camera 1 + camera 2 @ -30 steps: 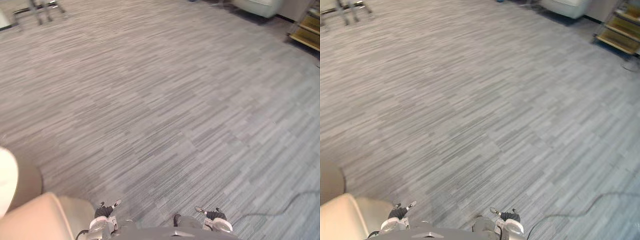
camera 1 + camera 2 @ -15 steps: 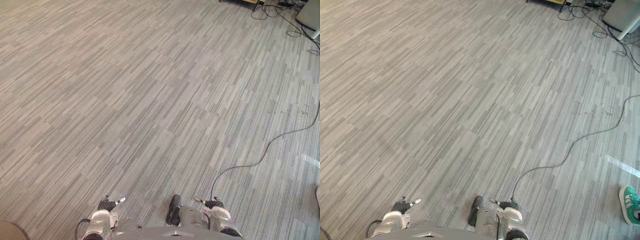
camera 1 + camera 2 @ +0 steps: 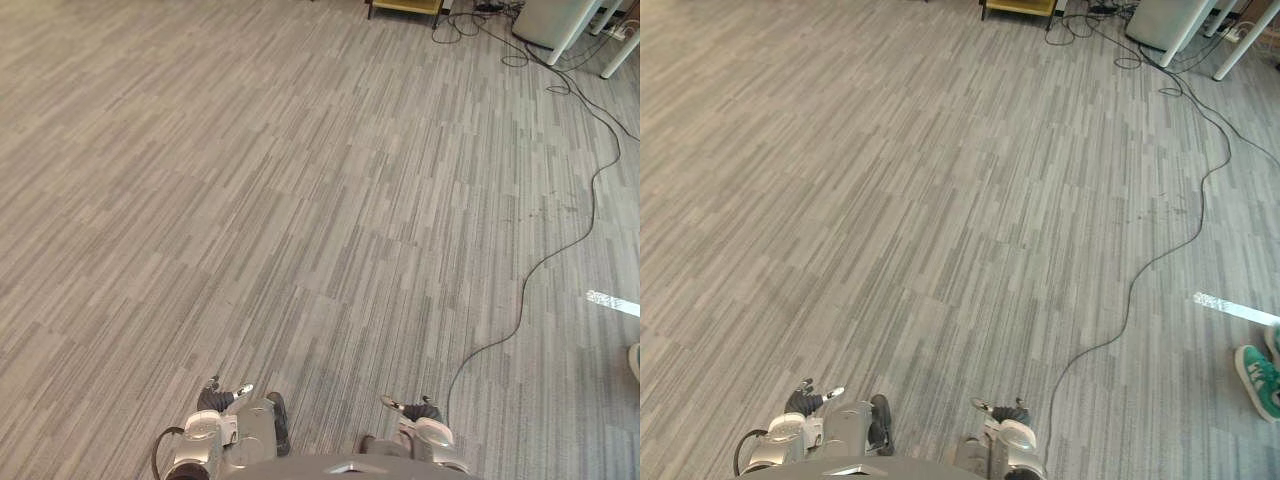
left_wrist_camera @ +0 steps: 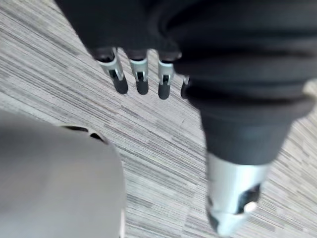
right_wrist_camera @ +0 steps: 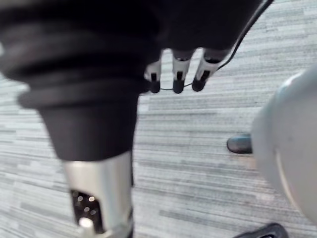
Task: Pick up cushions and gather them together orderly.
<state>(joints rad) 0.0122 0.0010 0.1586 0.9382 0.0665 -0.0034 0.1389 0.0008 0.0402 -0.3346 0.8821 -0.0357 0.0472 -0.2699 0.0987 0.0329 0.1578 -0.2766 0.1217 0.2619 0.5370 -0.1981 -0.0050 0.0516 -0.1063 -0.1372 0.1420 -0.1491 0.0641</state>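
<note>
My left hand (image 3: 218,394) hangs low at my side above the grey striped carpet (image 3: 300,200). Its fingers (image 4: 140,78) are straight and hold nothing, and the thumb (image 4: 232,193) stands apart from them. My right hand (image 3: 412,408) hangs the same way on the other side, fingers (image 5: 177,75) straight and empty over the carpet.
A wooden shelf unit (image 3: 405,6) and white table legs (image 3: 562,22) with tangled cables (image 3: 495,20) stand at the far right. A person's green shoe (image 3: 1260,380) is at the right edge, near a white strip (image 3: 1230,308) on the floor.
The camera has swung to the right: the beige seat at the lower left has left the picture, and the table legs and green shoe have come in. Both hands still hang empty.
</note>
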